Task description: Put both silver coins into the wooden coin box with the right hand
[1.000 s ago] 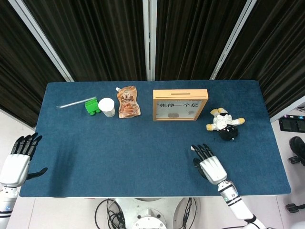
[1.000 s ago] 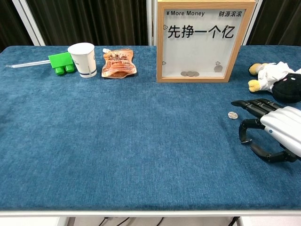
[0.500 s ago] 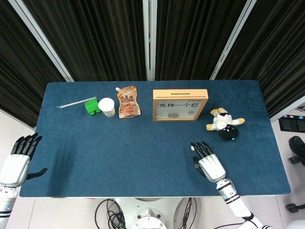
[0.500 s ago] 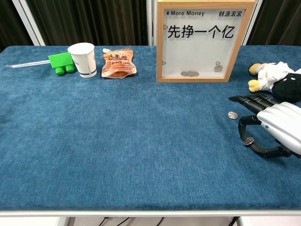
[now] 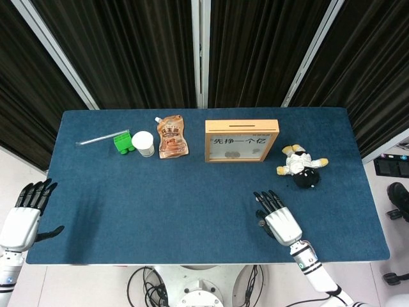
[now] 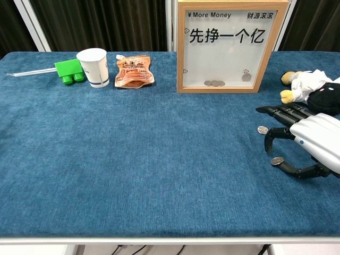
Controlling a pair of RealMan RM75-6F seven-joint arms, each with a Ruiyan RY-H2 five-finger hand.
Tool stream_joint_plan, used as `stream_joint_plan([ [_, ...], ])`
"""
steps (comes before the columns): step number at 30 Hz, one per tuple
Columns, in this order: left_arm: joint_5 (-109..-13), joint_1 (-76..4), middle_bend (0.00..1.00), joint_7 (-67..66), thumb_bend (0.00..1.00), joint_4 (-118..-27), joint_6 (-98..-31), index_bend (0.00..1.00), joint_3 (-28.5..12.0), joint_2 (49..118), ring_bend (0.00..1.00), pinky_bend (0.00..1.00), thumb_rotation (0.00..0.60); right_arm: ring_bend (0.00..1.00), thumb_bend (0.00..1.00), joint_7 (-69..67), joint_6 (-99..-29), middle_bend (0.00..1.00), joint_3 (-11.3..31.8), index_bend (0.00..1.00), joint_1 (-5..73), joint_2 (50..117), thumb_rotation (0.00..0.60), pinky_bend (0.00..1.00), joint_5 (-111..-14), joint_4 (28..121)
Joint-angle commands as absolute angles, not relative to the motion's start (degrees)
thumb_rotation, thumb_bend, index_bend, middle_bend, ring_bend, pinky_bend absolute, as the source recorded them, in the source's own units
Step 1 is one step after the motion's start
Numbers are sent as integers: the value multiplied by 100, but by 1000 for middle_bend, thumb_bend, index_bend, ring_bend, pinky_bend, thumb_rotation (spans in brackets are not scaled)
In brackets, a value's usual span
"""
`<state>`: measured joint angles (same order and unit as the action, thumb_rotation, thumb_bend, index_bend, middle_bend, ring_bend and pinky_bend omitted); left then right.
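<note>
The left hand (image 5: pixel 24 214) rests off the table's (image 6: pixel 133 159) left edge, fingers apart, holding nothing. The coin box (image 6: pixel 227 47) stands at the back. One coin lies on the cloth by the right hand (image 6: pixel 308 141), whose thumb tip carries another.

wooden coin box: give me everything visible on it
The wooden coin box is a light wood frame with a clear front pane, printed "More Money" over large Chinese characters. It stands upright at the table's far middle, pane toward the robot; the head view shows a slot in its top edge. A few coins lie inside at the bottom. Nothing touches it.
</note>
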<state>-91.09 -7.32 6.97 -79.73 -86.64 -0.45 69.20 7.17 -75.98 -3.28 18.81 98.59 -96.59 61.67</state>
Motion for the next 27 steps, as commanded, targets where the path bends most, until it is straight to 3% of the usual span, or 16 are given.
stream_joint_plan([
  [1, -9109, -733, 0, 695, 30, -7982, -8663, 43, -45, 6917, 0, 0, 600, 0, 311, 693, -7635, 13, -342, 440, 1877, 9853, 600, 0, -9683, 6157],
  [27, -9093, -725, 0, 693, 30, -8000, -8643, 43, -35, 6895, 0, 0, 600, 0, 372, 609, -7615, 47, -342, 614, 1973, 9902, 600, 0, -9719, 6079],
])
